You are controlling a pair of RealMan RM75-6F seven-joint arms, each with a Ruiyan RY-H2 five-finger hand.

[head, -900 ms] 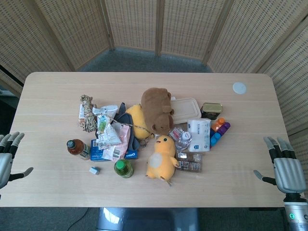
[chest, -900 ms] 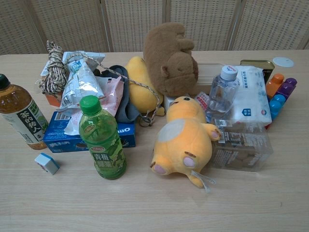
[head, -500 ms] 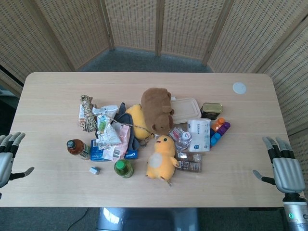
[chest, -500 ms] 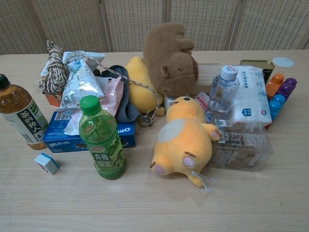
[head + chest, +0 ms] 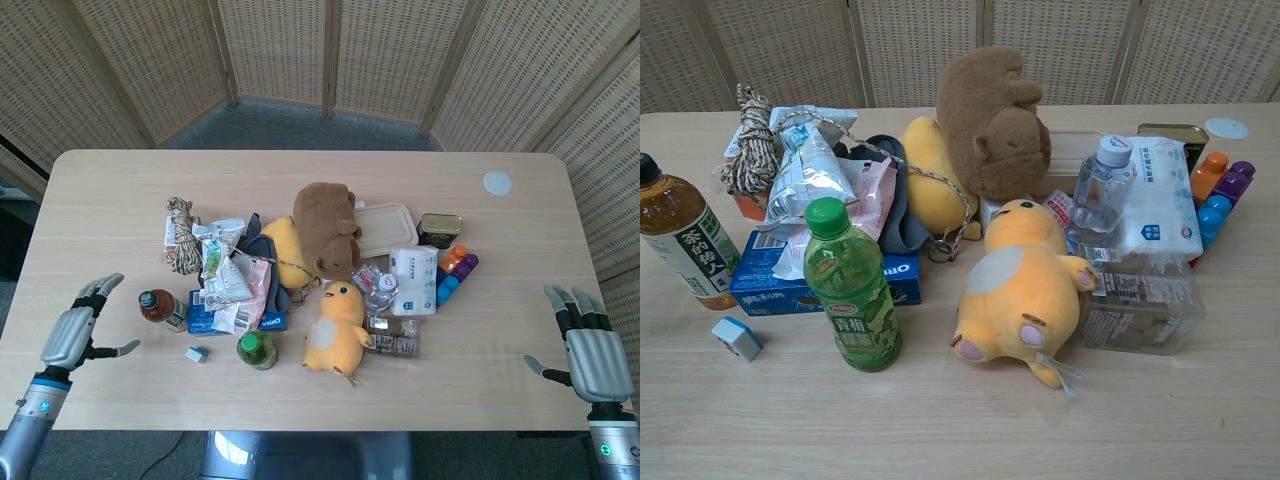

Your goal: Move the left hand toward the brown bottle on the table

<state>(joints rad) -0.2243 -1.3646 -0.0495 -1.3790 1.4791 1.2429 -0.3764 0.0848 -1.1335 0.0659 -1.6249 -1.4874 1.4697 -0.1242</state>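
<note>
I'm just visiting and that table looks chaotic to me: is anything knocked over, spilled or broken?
Nothing looks spilled or broken. The brown bottle and green bottle stand upright and capped. Only the yellow duck plush lies tipped on its back and the brown plush on its side, and snack packets are heaped loosely over the blue Oreo box.

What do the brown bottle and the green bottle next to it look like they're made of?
Brown bottle: likely clear plastic; the amber liquid shows through it, with a dark cap and a printed paper-like label. Green bottle: translucent green plastic, glossy, with a matte green screw cap and a shiny wrap label.
</note>
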